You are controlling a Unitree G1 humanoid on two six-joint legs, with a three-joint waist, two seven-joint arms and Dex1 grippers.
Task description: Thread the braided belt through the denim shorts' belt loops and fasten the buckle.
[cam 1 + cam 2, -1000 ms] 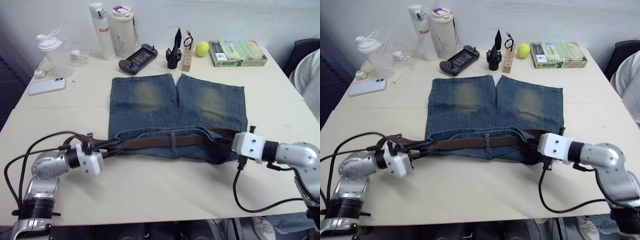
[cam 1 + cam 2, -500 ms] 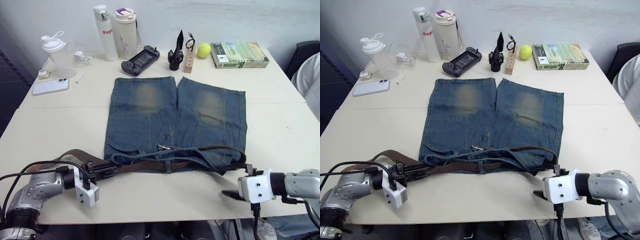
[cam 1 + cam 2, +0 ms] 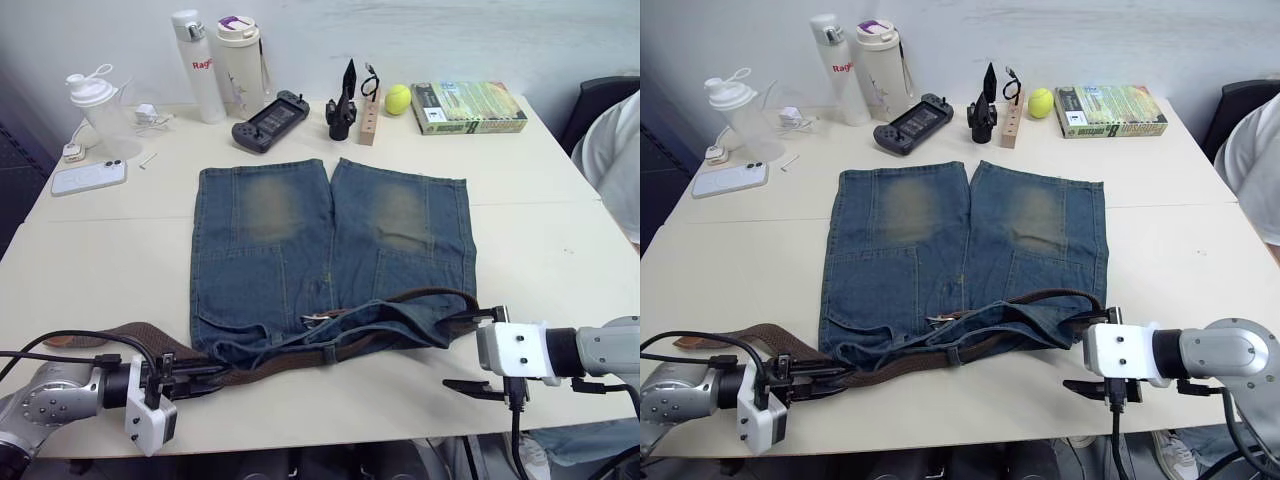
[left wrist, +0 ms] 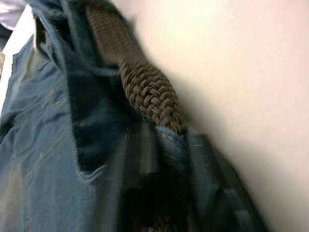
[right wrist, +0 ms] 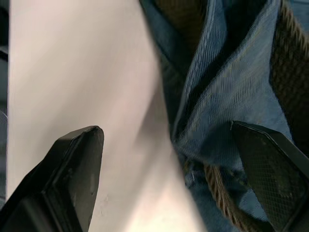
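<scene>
Landmark: shorts [image 3: 330,255], flat mid-table, waistband bunched at the near edge. Left gripper [image 3: 190,377] at the shorts' near-left corner, fingers clamped on the belt [image 3: 290,362] and the waistband denim there. Belt tail loops out left of the shorts behind that gripper; the rest runs along the waistband, through a loop [image 3: 328,354], then arcs up over the crumpled right side. Buckle [image 3: 314,320] lies on the shorts near the fly. Right gripper [image 3: 476,353] just off the shorts' near-right corner, fingers spread wide, holding nothing; one finger over the denim, the other over bare table [image 3: 560,250].
</scene>
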